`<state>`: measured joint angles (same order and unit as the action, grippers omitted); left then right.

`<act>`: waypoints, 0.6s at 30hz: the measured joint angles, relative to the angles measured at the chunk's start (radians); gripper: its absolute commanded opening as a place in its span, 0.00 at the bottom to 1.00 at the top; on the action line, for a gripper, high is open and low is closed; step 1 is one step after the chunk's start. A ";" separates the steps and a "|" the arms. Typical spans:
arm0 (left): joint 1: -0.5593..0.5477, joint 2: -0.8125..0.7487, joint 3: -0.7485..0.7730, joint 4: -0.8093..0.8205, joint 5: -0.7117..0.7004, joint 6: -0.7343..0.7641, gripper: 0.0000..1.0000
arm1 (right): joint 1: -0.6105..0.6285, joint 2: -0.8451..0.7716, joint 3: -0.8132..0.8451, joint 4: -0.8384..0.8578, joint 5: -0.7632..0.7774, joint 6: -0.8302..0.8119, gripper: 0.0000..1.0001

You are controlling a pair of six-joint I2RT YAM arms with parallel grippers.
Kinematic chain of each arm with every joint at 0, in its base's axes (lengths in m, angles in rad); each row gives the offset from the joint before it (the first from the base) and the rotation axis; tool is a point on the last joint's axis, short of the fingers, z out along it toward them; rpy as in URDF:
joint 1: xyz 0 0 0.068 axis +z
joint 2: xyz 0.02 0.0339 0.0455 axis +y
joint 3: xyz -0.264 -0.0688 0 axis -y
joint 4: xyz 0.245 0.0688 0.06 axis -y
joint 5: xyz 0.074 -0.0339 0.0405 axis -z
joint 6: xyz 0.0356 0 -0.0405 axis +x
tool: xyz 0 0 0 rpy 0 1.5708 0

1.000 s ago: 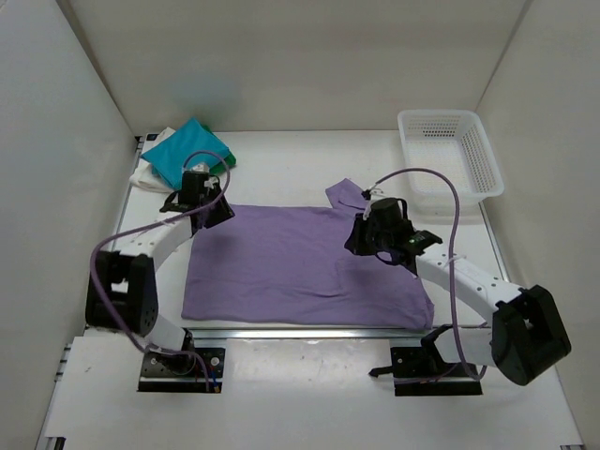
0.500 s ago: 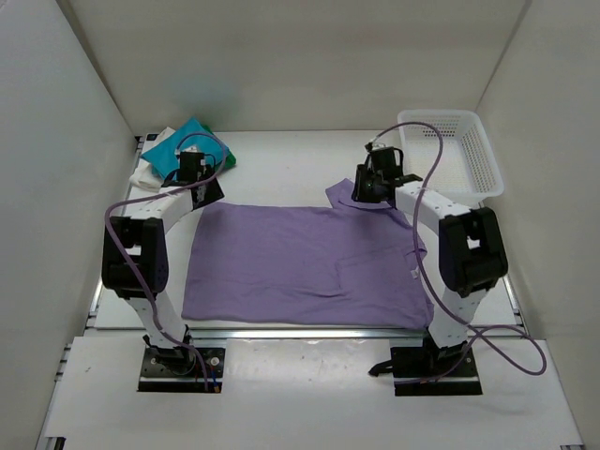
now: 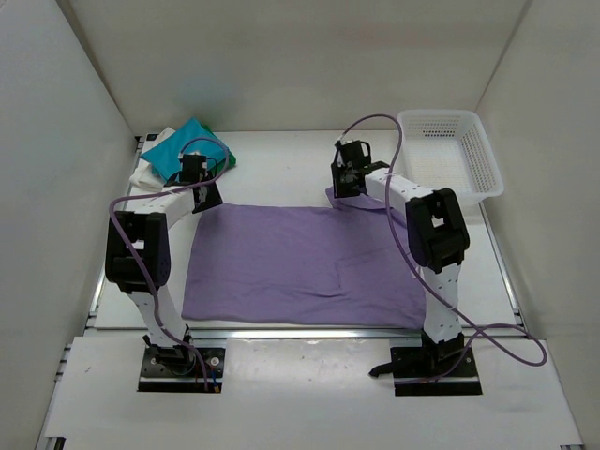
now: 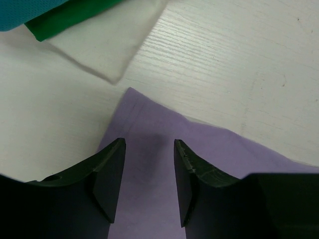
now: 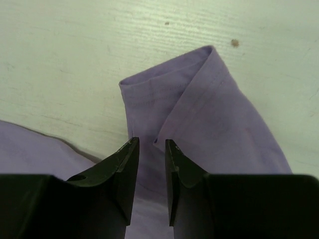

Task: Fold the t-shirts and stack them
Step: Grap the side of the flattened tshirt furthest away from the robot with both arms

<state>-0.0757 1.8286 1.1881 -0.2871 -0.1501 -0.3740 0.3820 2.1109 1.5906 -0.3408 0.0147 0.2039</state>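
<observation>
Purple shirt [image 3: 300,267] lies flat and spread open on the white table [image 3: 281,164]. It covers the middle of the table, and its near hem runs along the near edge. One short sleeve [image 3: 339,195] sticks out from the far edge, right of centre.

Left gripper [image 3: 202,192] is at the shirt's far left corner. Left wrist view: fingers [image 4: 107,174] spread with a clear gap and the purple corner [image 4: 144,134] lying flat on the table below that gap. The jaws are parted and grip nothing. I cannot tell whether the tips touch the cloth.

Right gripper [image 3: 343,186] is over the sleeve at the far edge. Right wrist view: the two fingers [image 5: 124,169] are a narrow slot apart, and the sleeve [image 5: 199,109] lies under and beyond them with its cuffed end pointing away. The cloth shows through the slot unpinched — jaws apart, holding nothing.

Folded stack sits in the far left corner, just beyond the left gripper and apart from the purple shirt:
- teal shirt [image 3: 186,150] on top
- dark green shirt [image 3: 229,160] shows as a thin edge under the teal one
- white shirt [image 3: 148,173] is at the bottom and sticks out to the left

Left wrist view shows the same layers — teal [image 4: 25,10], green [image 4: 65,22], white [image 4: 104,45] — with bare table between the white corner and the purple one.

White lattice basket [image 3: 480,155] stands in the far right corner, close to the purple shirt.
</observation>
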 measured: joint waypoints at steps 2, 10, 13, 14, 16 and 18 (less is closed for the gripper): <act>0.000 0.000 -0.002 0.000 0.000 0.001 0.54 | 0.012 0.005 0.000 -0.016 0.018 -0.005 0.25; -0.001 0.000 -0.002 0.000 0.000 0.004 0.52 | 0.031 0.005 -0.003 -0.035 0.076 -0.015 0.23; -0.001 0.000 -0.002 0.002 0.001 0.004 0.54 | 0.027 0.009 -0.003 -0.037 0.085 -0.021 0.22; -0.001 0.000 -0.002 0.003 0.001 0.005 0.54 | 0.025 0.013 -0.002 -0.039 0.087 -0.022 0.22; -0.002 0.000 -0.002 0.001 0.000 0.008 0.54 | 0.023 0.025 0.005 -0.045 0.093 -0.025 0.21; -0.005 0.000 -0.002 -0.003 0.000 0.011 0.55 | 0.022 0.043 0.020 -0.055 0.093 -0.026 0.20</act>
<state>-0.0807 1.8286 1.1862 -0.2905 -0.1501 -0.3634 0.4042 2.1536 1.6104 -0.3954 0.1081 0.1780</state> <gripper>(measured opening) 0.541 0.208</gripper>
